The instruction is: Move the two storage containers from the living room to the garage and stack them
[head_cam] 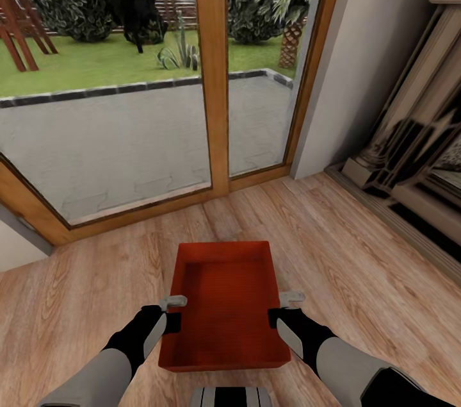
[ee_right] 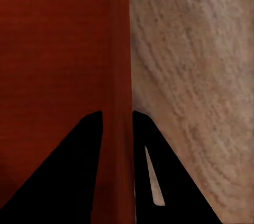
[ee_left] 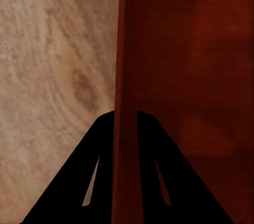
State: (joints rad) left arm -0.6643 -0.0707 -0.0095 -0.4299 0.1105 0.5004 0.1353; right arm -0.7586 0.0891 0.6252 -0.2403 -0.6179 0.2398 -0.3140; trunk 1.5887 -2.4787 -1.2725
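One orange-red storage container is held level above the light wood plank flooring, right in front of my trunk, its open top showing an empty inside. My left gripper is shut on its left wall, and my right gripper is shut on its right wall. In the left wrist view, the two black fingers straddle the red wall, with wood planks on one side and the bin's inside on the other. The right wrist view shows the same grip, fingers pinching the red wall.
A large glass door with a wooden frame stands straight ahead, with a paved patio and lawn beyond it. A pale wall corner is at the right, and a fireplace surround runs along the right edge. Wood flooring lies around the bin.
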